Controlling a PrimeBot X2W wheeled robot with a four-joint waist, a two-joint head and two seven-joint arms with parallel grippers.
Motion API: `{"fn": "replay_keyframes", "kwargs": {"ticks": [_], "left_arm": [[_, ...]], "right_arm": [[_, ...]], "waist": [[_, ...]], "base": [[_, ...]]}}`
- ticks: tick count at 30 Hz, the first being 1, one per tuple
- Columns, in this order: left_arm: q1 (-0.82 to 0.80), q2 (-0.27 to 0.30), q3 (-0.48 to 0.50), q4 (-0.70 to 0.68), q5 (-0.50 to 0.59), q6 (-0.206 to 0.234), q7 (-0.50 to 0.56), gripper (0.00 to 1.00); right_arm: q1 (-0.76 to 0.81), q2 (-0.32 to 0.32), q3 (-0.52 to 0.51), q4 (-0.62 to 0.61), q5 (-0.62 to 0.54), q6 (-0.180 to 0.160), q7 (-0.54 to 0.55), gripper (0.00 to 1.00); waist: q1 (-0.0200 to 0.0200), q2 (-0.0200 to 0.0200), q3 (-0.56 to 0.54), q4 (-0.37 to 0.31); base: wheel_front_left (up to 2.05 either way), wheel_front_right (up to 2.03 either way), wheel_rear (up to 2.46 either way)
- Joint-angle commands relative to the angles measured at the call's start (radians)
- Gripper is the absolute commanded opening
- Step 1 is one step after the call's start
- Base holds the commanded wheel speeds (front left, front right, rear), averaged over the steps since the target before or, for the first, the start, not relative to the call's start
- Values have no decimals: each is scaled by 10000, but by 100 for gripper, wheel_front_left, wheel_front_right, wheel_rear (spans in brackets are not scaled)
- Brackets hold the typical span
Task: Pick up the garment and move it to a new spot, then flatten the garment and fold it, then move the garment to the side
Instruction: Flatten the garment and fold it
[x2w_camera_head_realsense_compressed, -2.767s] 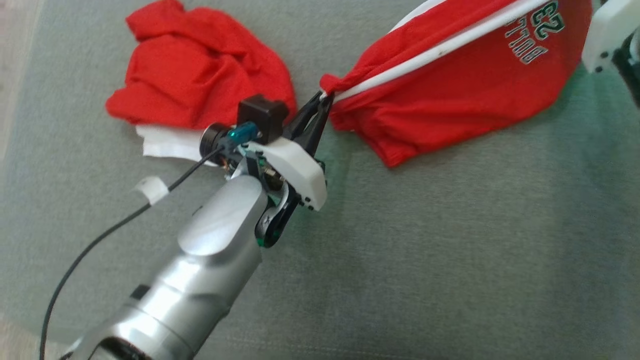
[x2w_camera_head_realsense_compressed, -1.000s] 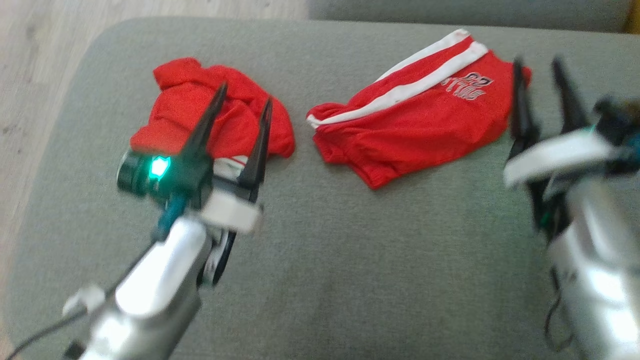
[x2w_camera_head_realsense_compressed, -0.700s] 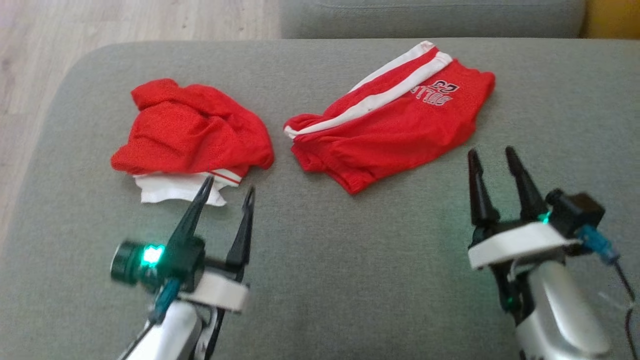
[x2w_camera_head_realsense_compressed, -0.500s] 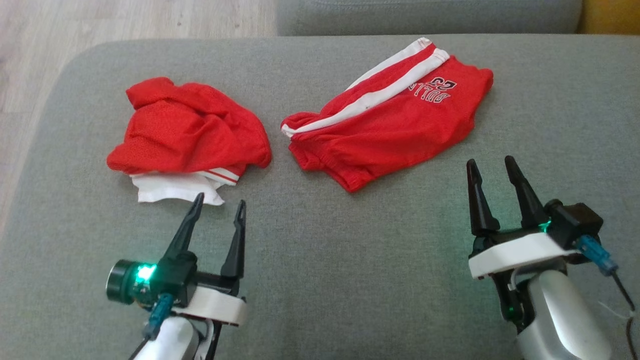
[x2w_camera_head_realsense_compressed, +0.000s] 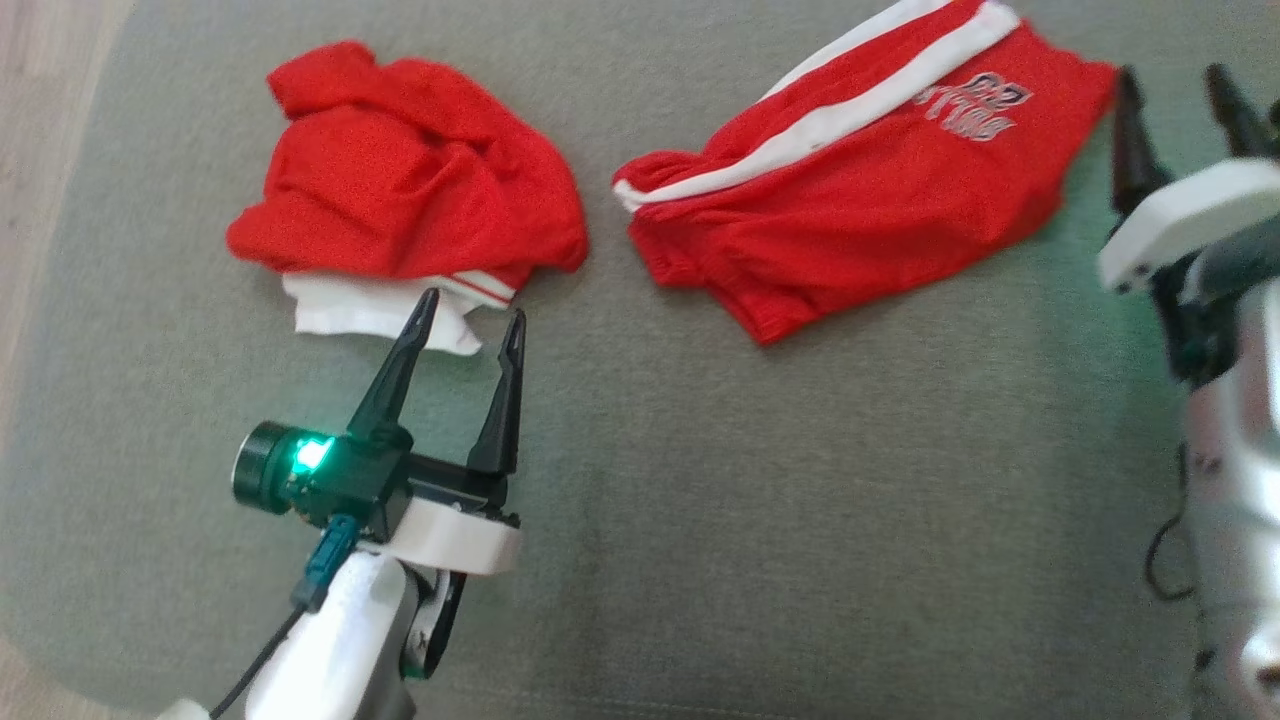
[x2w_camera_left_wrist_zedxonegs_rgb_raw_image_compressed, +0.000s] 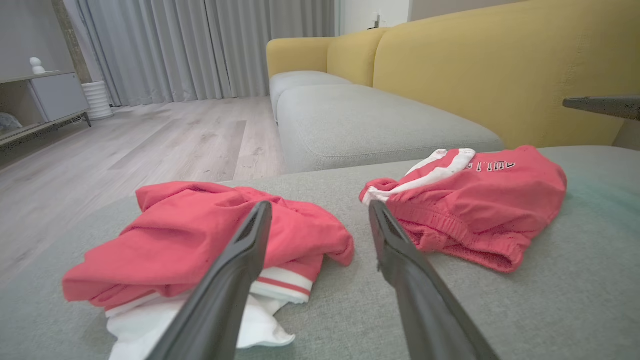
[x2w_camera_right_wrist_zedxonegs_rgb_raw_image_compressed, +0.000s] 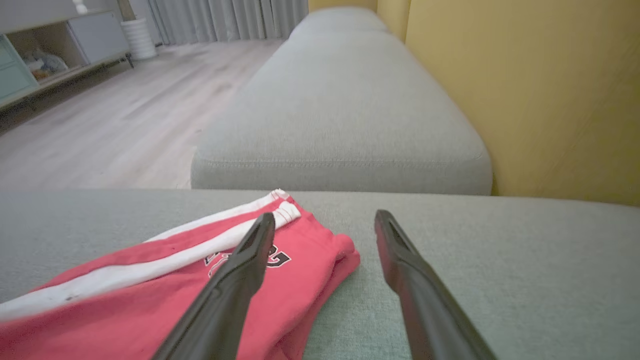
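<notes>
**A:** Where were the shorts?

**B:** The red shorts (x2w_camera_head_realsense_compressed: 870, 190) lay on the grey cushion (x2w_camera_head_realsense_compressed: 800, 500), toward the far right in the head view. Their white stripes ran along the far edge, and the lettering sat near the right end. The gathered waistband was at the left end. Nothing gripped them.

**A:** And the left gripper?

**B:** The left gripper (x2w_camera_head_realsense_compressed: 472, 305) hung over the cushion with its two fingers spread apart and nothing between them. Its tips were at the white edge of a crumpled red cloth (x2w_camera_head_realsense_compressed: 410, 170). That cloth lay to the left of the shorts, with a strip of bare cushion between the two.

**A:** The right one?

**B:** The right gripper (x2w_camera_head_realsense_compressed: 1170, 75) was spread and empty as well, just beside the shorts' right end. From its own wrist camera, one finger crossed in front of the lettering and the other stood over bare cushion. I couldn't tell whether it touched the fabric.

**A:** Anything behind them?

**B:** A second grey cushion (x2w_camera_right_wrist_zedxonegs_rgb_raw_image_compressed: 340, 115), a yellow backrest (x2w_camera_left_wrist_zedxonegs_rgb_raw_image_compressed: 500, 65) and a wooden floor (x2w_camera_left_wrist_zedxonegs_rgb_raw_image_compressed: 150, 145).
</notes>
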Motion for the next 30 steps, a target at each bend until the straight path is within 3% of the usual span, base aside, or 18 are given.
{"fn": "replay_keyframes", "kwargs": {"ticks": [1,7,14,19,20,21,30], "left_arm": [[-335,70,450,-185,126,-67,-49,100],[-523,-302,702,-81,407,-460,-49,100],[-660,-674,959,-59,704,-795,-49,100],[-648,-822,1160,-8,873,-972,-49,100],[-638,-839,1211,9,904,-999,-49,100],[-626,-851,1268,31,935,-1022,-49,100],[-443,-901,1603,196,1199,-1173,-49,100]], "right_arm": [[-480,-81,-44,126,-167,-27,266,100],[-2029,-527,-808,2197,-1092,-27,1046,100],[-2983,-1043,-1615,3831,-2492,-27,1168,100],[-3269,-939,-1894,4684,-3154,-27,1251,100],[-3313,-881,-1865,4878,-3178,-27,1277,70],[-3363,-814,-1810,5064,-3159,-27,1253,2],[-3483,-920,-1488,5885,-2503,-27,-12,0]], "waist": [[-3,0,445,445],[-3,0,970,929],[-3,0,1343,1274],[-3,0,1428,1322],[-3,0,1417,1306],[-3,0,1393,1275],[-3,0,846,813]], "base": [[0,0,0],[0,0,0],[0,0,0],[0,0,0],[0,0,0],[0,0,0],[0,0,0]]}}
